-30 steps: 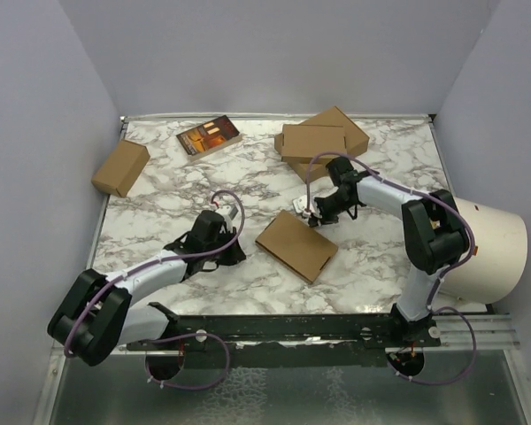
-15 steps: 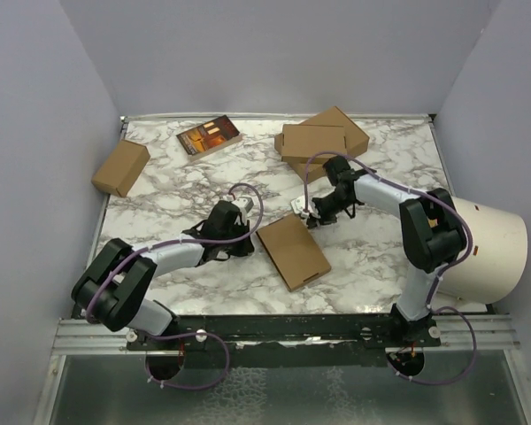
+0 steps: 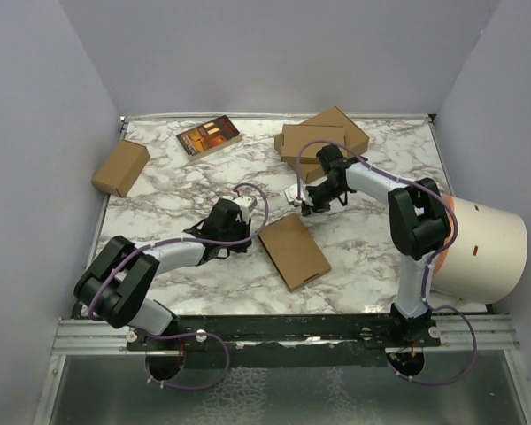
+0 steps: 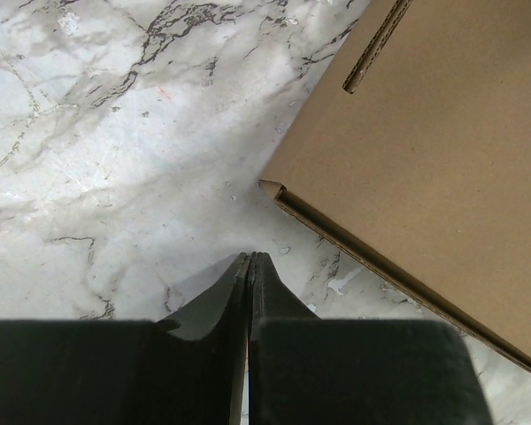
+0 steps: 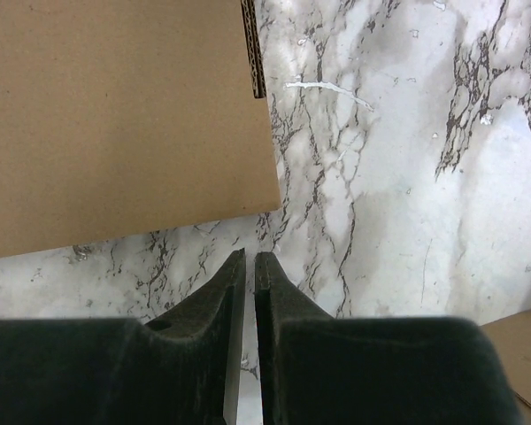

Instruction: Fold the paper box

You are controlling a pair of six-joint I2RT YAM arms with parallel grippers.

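Note:
The paper box (image 3: 294, 251) lies flat and closed on the marble table, a thin brown cardboard mailer with a slit near one edge (image 4: 372, 53). My left gripper (image 3: 244, 237) is shut and empty, its tip (image 4: 250, 257) on the table just short of the box's left corner (image 4: 270, 186). My right gripper (image 3: 306, 209) hovers past the box's far corner (image 5: 270, 190). Its jaws (image 5: 250, 255) stand almost together with a thin slit and nothing between them. Neither gripper touches the box.
A stacked pair of folded brown boxes (image 3: 323, 137) sits at the back right, close behind the right arm. A book (image 3: 208, 135) lies at the back, a small brown carton (image 3: 120, 167) at the far left. A white cylinder (image 3: 482, 248) stands beyond the table's right edge.
My left arm swung right toward the box, which turned and slid slightly toward the near edge. The right gripper drew back and to the left, away from the box.

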